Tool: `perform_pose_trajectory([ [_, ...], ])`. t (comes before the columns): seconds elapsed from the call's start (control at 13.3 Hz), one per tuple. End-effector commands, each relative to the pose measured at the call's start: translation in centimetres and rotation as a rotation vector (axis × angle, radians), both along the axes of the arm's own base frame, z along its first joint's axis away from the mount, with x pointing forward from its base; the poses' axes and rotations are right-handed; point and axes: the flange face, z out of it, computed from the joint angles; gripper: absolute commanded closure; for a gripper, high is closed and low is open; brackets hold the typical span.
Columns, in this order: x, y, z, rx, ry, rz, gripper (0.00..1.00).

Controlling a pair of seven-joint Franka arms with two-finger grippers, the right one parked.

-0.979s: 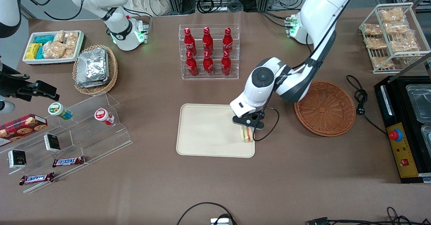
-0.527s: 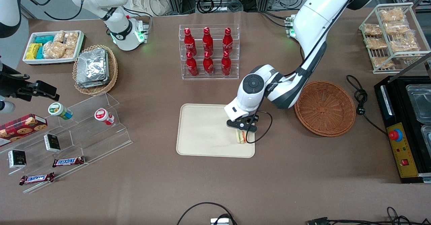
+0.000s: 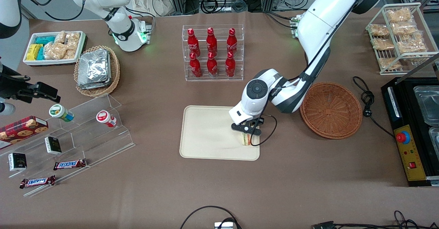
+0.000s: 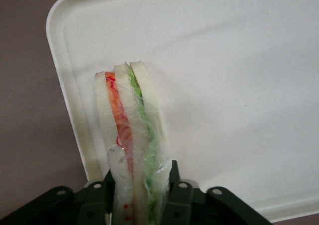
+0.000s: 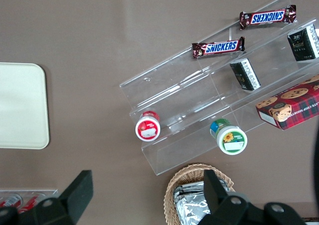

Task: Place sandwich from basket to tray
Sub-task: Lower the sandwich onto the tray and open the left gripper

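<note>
The sandwich (image 4: 130, 135) is out of the basket (image 3: 331, 109) and at the tray (image 3: 209, 133), so the carrying part of the job looks done. The gripper (image 3: 245, 137) is letting go of the wedge at its bread faces, one finger on each side, with the orange, red and green filling running between them. It is at the corner of the tray that is nearest the basket and nearer the front camera, just inside the rim.

The basket sits on the table just beside the tray, toward the working arm's end, and shows nothing but its woven bottom.

What is left, by my reading, is the rest of the release. Whether the tip of the sandwich already touches the tray floor is hard to say; from the wrist camera it seems to be at or very close to the surface. The fingers must spread further and the arm lift away. Since the wedge is close to the rim, it could end up leaning on the edge once let go.
</note>
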Motion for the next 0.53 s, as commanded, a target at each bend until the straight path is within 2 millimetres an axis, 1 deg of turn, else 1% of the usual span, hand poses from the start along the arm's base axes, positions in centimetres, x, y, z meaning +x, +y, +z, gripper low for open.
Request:
perform_pose_trajectory([
  [0.0, 0.4, -0.7, 0.2, 0.014, -0.012, 0.007, 0.00],
  [0.08, 0.5, -0.6, 0.3, 0.014, -0.012, 0.008, 0.00],
  [0.23, 0.8, -0.6, 1.2, 0.009, -0.023, 0.041, 0.00],
  [0.38, 1.5, -0.4, 2.4, 0.010, -0.031, 0.090, 0.00],
  [0.45, 2.1, -0.1, 3.6, 0.026, -0.033, 0.110, 0.00],
])
